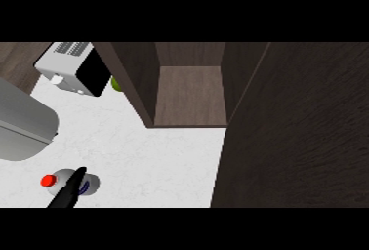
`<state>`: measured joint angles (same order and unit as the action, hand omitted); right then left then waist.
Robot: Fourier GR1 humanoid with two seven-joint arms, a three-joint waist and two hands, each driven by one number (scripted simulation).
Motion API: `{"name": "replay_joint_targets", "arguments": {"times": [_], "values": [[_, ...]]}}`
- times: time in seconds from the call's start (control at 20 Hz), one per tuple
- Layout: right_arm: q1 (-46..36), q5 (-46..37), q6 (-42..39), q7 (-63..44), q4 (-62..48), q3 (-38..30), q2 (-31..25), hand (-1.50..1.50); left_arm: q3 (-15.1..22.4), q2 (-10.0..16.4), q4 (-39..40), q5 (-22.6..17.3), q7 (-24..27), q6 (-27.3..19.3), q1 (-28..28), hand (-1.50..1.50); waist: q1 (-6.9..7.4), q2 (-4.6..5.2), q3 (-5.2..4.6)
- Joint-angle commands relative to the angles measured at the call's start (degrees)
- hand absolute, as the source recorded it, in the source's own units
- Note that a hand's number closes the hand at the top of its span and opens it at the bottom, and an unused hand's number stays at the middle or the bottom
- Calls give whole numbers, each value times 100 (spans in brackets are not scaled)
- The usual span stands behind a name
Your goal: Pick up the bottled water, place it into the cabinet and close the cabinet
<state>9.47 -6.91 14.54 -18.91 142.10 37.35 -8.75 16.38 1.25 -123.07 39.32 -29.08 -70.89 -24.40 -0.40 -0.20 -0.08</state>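
Observation:
The water bottle (pixel 66 177) is at the counter's lower left, with a red cap, a clear body and a blue label. I cannot tell whether it stands or lies. My left hand (pixel 70 191) comes up from the lower edge with straight black fingers that lie across the bottle and hide its middle. The fingers are not curled round it. The dark wood cabinet (pixel 191 95) is open at the top centre, with its shelf bare. Its door (pixel 296 127) is swung out and fills the right side of the view. My right hand does not show.
A white appliance with a black front (pixel 72 68) sits at the top left, and a small green thing (pixel 114 83) lies beside the cabinet's left wall. A large grey metal body (pixel 22 122) is at the left edge. White counter (pixel 151 161) lies between the bottle and the cabinet.

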Motion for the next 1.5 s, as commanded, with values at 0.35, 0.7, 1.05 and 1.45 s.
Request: {"name": "replay_joint_targets", "arguments": {"times": [0.35, 0.7, 1.05, 1.45], "values": [[-225, -646, 252, -508, 585, 55, -223, -150, 160, 587, 1235, -1643, 967, -822, 580, -150, 30, -14, -10], [-4, -610, 409, -110, 461, 251, -390, -150, -66, 697, 1753, -2863, 1859, -874, 1012, -150, 35, -21, -15], [0, -666, 567, -112, 555, 394, -530, -150, -510, 107, 2427, -3791, 3073, -336, 1287, -150, 34, -26, -25], [220, -660, 722, 184, 463, 524, -831, -150, -1346, -120, 3257, -5183, 4631, 353, 1461, -150, 1, -27, -24]]}}
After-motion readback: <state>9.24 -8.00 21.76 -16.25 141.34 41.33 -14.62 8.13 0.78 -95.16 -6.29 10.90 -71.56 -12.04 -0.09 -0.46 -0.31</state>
